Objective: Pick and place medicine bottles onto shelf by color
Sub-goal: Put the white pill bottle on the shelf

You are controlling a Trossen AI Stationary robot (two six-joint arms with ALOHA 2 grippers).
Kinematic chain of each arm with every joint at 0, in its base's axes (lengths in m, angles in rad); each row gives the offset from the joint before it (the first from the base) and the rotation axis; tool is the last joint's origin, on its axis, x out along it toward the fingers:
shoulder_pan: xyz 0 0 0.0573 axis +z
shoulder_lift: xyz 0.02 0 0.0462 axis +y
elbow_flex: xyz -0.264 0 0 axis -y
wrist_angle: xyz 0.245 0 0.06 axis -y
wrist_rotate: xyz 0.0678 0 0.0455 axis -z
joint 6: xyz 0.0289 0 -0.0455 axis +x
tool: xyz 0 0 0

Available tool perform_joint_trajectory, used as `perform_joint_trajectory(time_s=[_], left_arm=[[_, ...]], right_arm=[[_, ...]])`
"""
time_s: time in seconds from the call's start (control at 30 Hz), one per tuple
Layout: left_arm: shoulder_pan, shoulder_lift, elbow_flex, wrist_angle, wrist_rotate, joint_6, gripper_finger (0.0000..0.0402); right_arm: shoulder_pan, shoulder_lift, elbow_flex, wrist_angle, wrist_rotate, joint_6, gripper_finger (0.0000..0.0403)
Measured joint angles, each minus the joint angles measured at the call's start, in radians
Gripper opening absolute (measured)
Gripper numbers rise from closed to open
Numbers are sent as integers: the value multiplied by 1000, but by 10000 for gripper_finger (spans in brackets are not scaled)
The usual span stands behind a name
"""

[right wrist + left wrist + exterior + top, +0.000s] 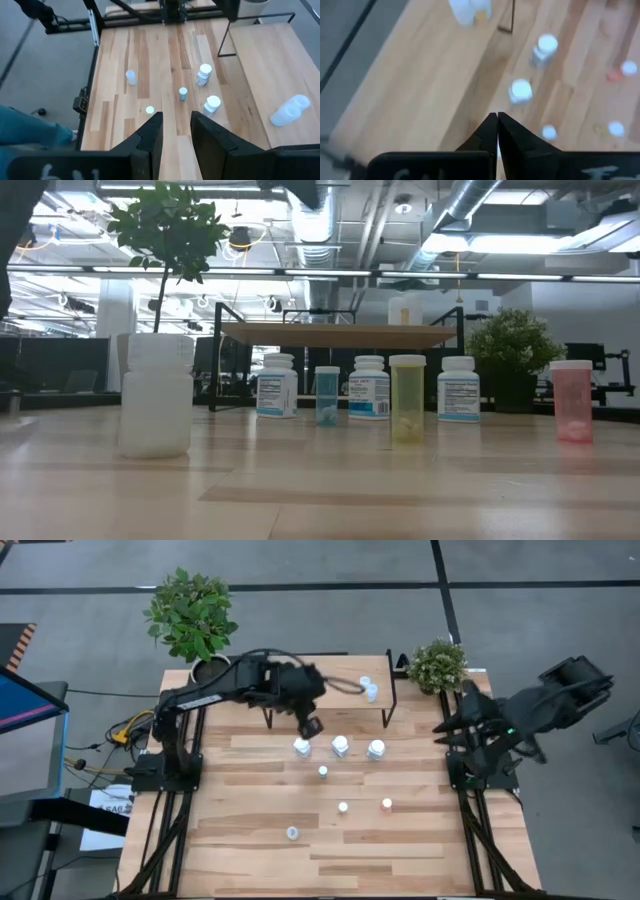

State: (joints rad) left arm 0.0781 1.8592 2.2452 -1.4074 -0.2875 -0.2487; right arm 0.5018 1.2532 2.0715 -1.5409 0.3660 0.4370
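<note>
In the high view's upper middle, the left gripper (311, 727), fingers pressed together, is hovering beside three larger white blue-labelled medicine bottles (340, 746) standing in a row below the low light-wood shelf (345, 676), which is carrying two pale bottles (369, 689), three small tinted bottles (343, 807) and a white one are standing lower down, and the right gripper (443, 726), fingers apart and empty, is waiting at right.

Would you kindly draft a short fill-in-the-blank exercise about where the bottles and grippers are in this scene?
1. The three larger white bottles stand in a row on the ____.
2. The left gripper, above that row's end, has its fingers ____.
3. The right gripper waits at the table's right edge with its fingers ____.
4. The shelf carries ____ bottles near its right end.

Missing words: table; shut; open; two
</note>
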Motion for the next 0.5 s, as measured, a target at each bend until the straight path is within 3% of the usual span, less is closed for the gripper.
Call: perform_joint_trajectory(time_s=[0.1,0.2,0.5], left_arm=[[-77,-28,0,-64,-7,-62,14],[-154,-33,1,-124,50,-98,41],[-374,-25,-10,-164,167,-169,163]], right_arm=[[0,27,-1,0,0,-1,122],[0,51,0,0,2,-3,122],[-73,111,-1,8,3,-65,122]])
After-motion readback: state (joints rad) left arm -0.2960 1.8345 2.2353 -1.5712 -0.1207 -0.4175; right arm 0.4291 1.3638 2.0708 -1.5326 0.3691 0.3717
